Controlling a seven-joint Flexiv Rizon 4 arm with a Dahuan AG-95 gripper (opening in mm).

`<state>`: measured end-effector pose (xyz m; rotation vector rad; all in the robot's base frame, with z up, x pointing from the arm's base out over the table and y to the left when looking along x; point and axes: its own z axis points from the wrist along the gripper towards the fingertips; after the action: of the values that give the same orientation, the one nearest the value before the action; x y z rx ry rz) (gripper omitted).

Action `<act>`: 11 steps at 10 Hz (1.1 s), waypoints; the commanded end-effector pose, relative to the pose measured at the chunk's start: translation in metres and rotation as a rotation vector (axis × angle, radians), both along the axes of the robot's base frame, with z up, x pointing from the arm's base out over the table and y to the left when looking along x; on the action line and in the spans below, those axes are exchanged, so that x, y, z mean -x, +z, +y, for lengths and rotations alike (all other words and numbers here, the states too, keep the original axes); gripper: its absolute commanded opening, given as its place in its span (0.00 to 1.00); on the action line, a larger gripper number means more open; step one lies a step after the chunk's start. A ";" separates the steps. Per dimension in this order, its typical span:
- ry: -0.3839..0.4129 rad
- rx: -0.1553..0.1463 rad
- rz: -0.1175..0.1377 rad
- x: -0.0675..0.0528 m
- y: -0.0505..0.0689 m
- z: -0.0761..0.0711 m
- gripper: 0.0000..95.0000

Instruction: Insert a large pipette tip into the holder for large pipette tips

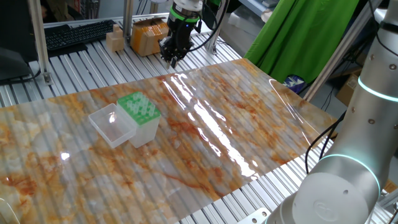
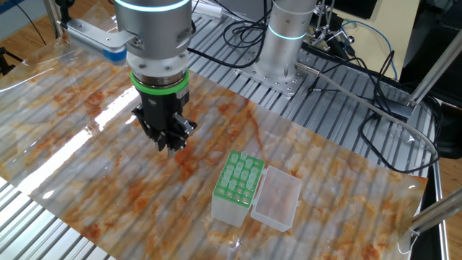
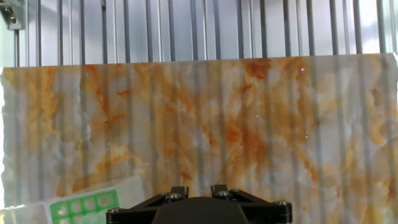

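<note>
The holder for large pipette tips (image 1: 138, 107) is a small whitish box with a green top plate of holes. Its clear lid (image 1: 111, 124) hangs open beside it. It stands on the marbled mat and also shows in the other fixed view (image 2: 241, 178) and at the bottom left of the hand view (image 3: 84, 205). My gripper (image 1: 173, 59) hangs above the mat's far edge, well away from the holder, and it shows in the other fixed view (image 2: 170, 144) too. Its fingers look drawn together. Several pale pipette tips stand in the holder's top plate. In the hand view only the finger bases show (image 3: 199, 188).
The marbled mat (image 1: 205, 124) lies on a slatted metal table (image 1: 81, 59). A keyboard (image 1: 78, 34) and cardboard boxes (image 1: 146, 36) sit at the far end. A second arm's base (image 2: 285, 43) and cables (image 2: 375, 108) stand beside the mat.
</note>
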<state>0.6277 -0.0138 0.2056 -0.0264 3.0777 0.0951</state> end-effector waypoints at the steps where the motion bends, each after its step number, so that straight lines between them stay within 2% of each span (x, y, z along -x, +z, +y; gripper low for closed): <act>1: 0.005 0.004 0.002 -0.001 0.000 -0.001 0.20; 2: 0.004 0.007 0.001 -0.001 0.000 -0.001 0.20; 3: 0.016 0.006 0.000 -0.001 0.000 -0.001 0.00; 11: 0.028 0.010 -0.001 -0.001 0.000 -0.001 0.00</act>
<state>0.6287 -0.0144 0.2053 -0.0719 3.0762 0.0813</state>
